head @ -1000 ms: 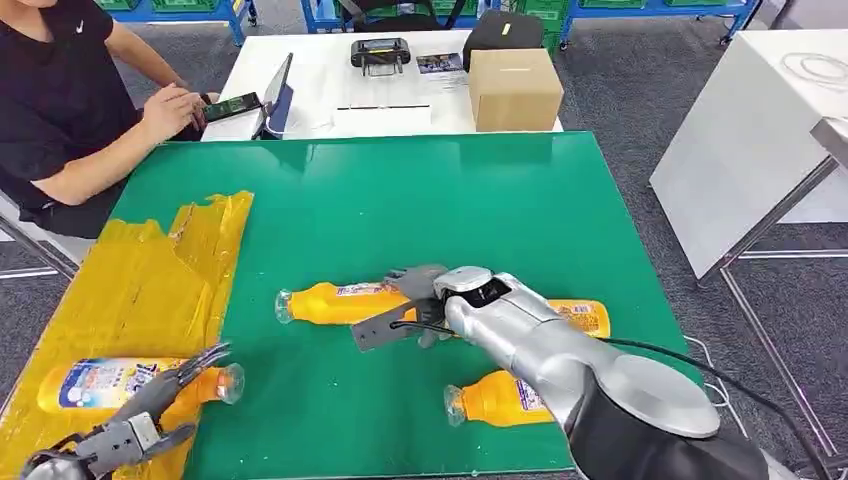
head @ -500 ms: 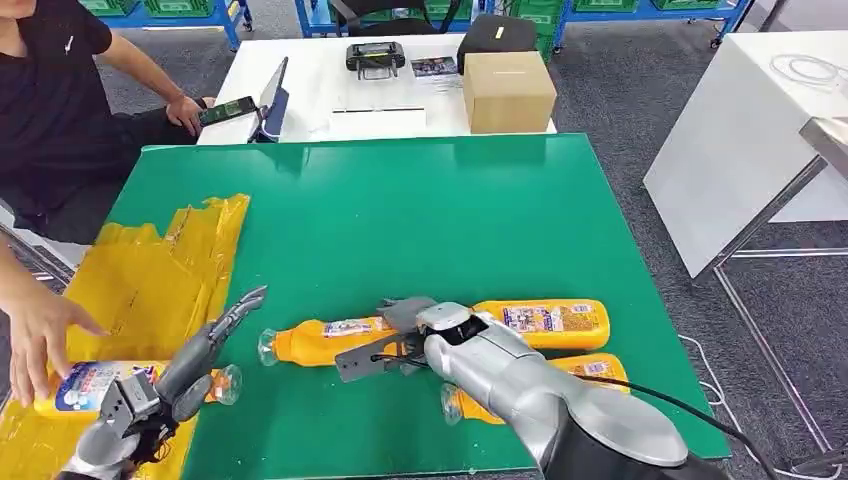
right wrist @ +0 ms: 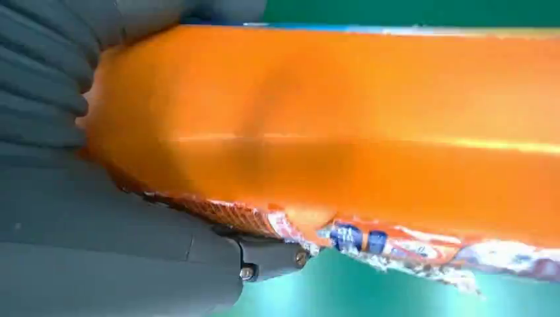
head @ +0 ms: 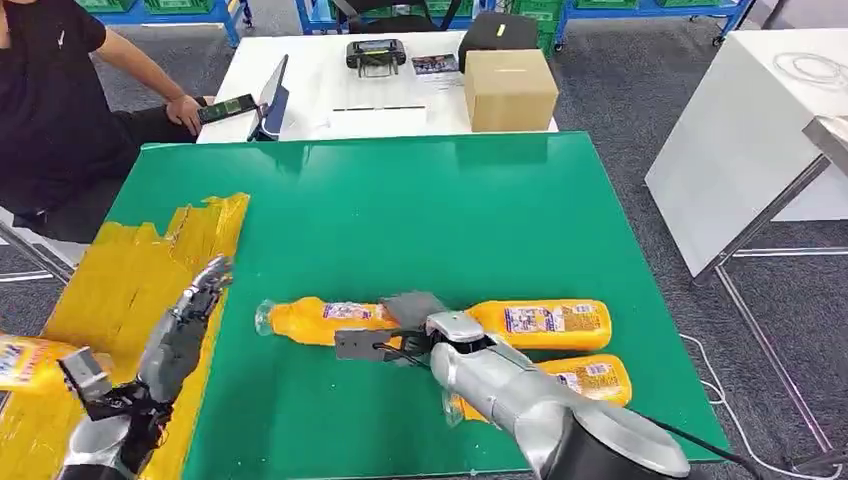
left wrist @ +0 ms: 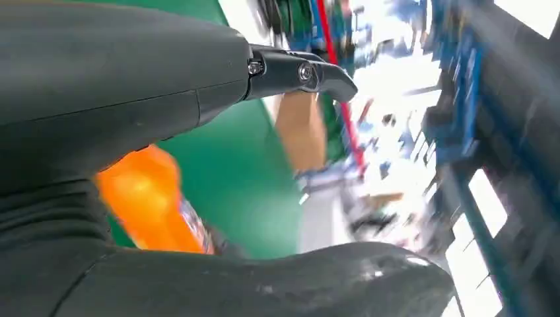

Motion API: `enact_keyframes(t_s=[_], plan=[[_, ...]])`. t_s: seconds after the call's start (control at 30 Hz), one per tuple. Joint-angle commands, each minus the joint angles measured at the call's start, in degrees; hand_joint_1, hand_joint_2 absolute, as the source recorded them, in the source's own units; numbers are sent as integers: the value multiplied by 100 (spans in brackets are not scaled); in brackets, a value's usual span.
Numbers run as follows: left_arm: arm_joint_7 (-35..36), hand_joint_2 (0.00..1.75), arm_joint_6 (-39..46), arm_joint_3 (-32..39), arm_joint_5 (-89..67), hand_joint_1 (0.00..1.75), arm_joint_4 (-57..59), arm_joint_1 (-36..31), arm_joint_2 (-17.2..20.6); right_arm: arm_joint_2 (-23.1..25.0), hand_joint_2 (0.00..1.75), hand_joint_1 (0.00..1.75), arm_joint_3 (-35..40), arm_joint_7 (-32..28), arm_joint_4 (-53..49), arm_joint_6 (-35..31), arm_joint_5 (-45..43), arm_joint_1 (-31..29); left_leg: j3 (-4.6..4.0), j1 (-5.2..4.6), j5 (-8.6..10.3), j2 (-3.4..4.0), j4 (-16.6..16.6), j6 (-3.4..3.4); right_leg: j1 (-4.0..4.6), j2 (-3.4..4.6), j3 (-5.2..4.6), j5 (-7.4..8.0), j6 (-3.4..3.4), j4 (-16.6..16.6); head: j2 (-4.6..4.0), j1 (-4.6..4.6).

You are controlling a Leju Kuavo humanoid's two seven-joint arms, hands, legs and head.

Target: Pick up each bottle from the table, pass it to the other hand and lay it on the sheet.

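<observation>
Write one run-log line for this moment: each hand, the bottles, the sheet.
right hand: grips bottle on green table | left hand: holds nothing, over yellow sheet | two other bottles beside right arm

Both arms are smooth silver shells — the right arm (head: 520, 392) widens into a black shoulder joint, a thin black cable trailing. The hands are grey: the left hand (head: 185, 325) has dark fingers, the right hand (head: 400, 335) a ribbed cover with small screws.

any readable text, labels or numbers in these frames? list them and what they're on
None can be read.
Bottle labels: coloured print, too small to read.
Bottle label under the right hand: blue marks, blurred.
Bottle on the yellow sheet: blue and white label, unreadable.
Cardboard box: no lettering visible.
Phone and handheld device: screens too small to read.
</observation>
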Motion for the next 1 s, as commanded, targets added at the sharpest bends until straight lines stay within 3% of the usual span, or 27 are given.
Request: enact_keyframes(t_s=[0.03,0.1,0.27,0.33,0.5,1.0], plan=[[733,175,-296,1407,1111,0,-302,494,-1192,-167,175,175,-2548,-1524,-1633,-1650,83,948,-43,10,3,-2,2,2,11,1,-36,10,-1,-11,0,0],[852,175,-161,1340,1220,0,-662,723,-1341,-245,175,175,-2976,-1492,-2869,-1642,495,1502,-60,8,2,-3,4,-1,9,-1,-52,7,5,-9,0,0],[860,175,-91,1268,1246,0,-676,729,-1322,-224,175,175,-3194,-1389,-3074,-1476,766,1656,-105,4,0,-26,10,0,5,-20,-88,-3,6,-3,0,-4],[1238,175,163,1244,1546,0,-742,781,-1493,-71,175,175,-3621,-2029,-3694,-1534,747,2041,-131,8,5,-42,11,0,8,-45,-107,0,7,-6,0,0],[1682,175,291,780,1892,0,-912,1057,-1542,-40,175,175,-3122,-1935,-4950,-1139,974,2541,-148,5,0,-39,13,0,6,-36,-125,-2,6,-1,0,2],[1569,175,-109,377,1806,0,-1110,1317,-1570,399,175,175,-1725,-1505,-3391,-262,1387,2098,-142,7,3,-31,1,-1,8,-28,-123,2,5,-11,0,-2]])
